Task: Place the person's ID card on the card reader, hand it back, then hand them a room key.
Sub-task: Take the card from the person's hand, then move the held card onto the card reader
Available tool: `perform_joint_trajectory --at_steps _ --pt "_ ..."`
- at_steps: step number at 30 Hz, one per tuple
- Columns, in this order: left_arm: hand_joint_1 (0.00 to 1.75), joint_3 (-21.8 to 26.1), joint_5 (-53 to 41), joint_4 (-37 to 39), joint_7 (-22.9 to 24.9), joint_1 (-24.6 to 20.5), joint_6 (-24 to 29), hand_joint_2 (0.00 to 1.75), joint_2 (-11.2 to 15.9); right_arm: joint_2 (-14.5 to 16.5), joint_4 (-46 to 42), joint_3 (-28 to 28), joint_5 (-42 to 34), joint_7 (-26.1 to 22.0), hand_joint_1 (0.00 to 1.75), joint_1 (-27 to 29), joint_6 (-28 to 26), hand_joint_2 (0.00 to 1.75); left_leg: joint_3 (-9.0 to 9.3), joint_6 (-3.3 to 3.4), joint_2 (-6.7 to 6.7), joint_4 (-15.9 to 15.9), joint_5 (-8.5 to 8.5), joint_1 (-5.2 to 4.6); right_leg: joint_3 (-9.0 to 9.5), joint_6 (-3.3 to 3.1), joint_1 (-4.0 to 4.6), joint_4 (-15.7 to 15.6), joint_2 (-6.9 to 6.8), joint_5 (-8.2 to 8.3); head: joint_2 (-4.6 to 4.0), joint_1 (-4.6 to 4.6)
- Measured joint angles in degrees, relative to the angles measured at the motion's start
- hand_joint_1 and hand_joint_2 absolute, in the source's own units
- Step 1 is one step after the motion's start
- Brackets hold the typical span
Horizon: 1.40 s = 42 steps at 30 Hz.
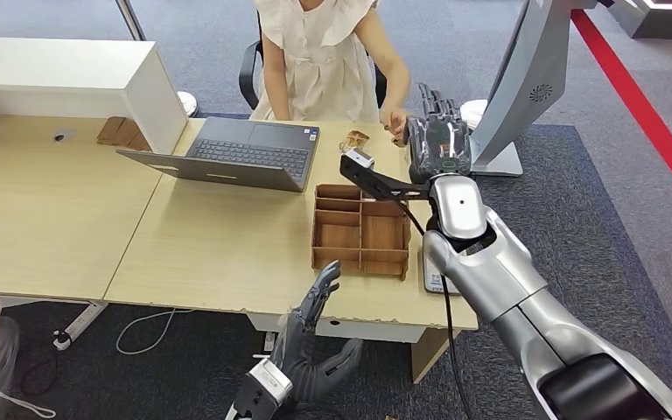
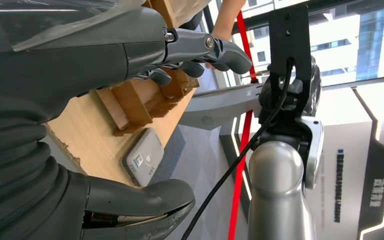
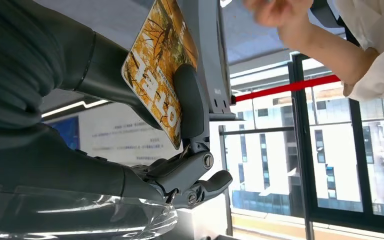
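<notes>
A robot's right hand (image 1: 438,140) reaches across the desk (image 1: 227,254) toward a seated person (image 1: 319,57), pinching an orange-patterned card (image 3: 161,67) between thumb and finger, close to the person's hand (image 3: 277,11). The left hand (image 1: 315,337) hangs at the desk's near edge, fingers spread and holding nothing. A grey card reader (image 2: 143,156) lies beside a wooden tray (image 1: 360,229).

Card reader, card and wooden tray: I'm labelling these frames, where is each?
card reader (image 2: 143,157): left wrist view, its grey face.
card (image 3: 156,65): right wrist view, its orange printed face.
wooden tray (image 1: 360,230): head view, centre divider.
</notes>
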Motion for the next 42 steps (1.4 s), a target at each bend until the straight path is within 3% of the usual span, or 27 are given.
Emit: perform_joint_trajectory --at_steps 9,19,29,42 --pt "0.00 1.0 -1.4 0.0 0.0 0.8 -1.0 1.75 0.1 -3.4 -0.5 -2.6 -3.6 -1.6 1.75 5.2 -2.8 1.75 -0.01 0.00 -0.01 0.0 0.00 0.00 0.00 0.00 -0.01 0.0 0.00 0.00 0.01 -0.01" --pt "0.00 2.2 -2.3 -0.1 0.2 1.5 -1.5 1.75 0.0 -4.7 1.1 -2.7 -3.8 -3.2 1.75 10.0 -2.7 1.75 -0.01 0.00 -0.01 0.0 0.00 0.00 0.00 0.00 0.01 0.0 0.00 0.00 0.00 0.01" --pt "0.00 3.2 -2.6 -0.2 0.9 2.0 -2.2 1.75 -0.2 -3.7 5.7 -2.6 -4.4 -6.0 1.75 14.2 -4.4 1.75 -0.04 0.00 -0.02 0.0 -0.01 0.01 0.00 0.00 0.00 0.0 0.00 0.00 0.01 -0.01" --pt "0.00 4.9 -3.5 -0.2 0.7 2.8 -2.9 1.75 -0.6 -1.6 11.1 -2.3 -5.5 -7.7 1.75 14.7 -5.5 1.75 -0.03 0.00 -0.02 0.0 0.00 0.01 0.00 0.00 0.00 0.0 0.00 0.00 0.00 -0.01"
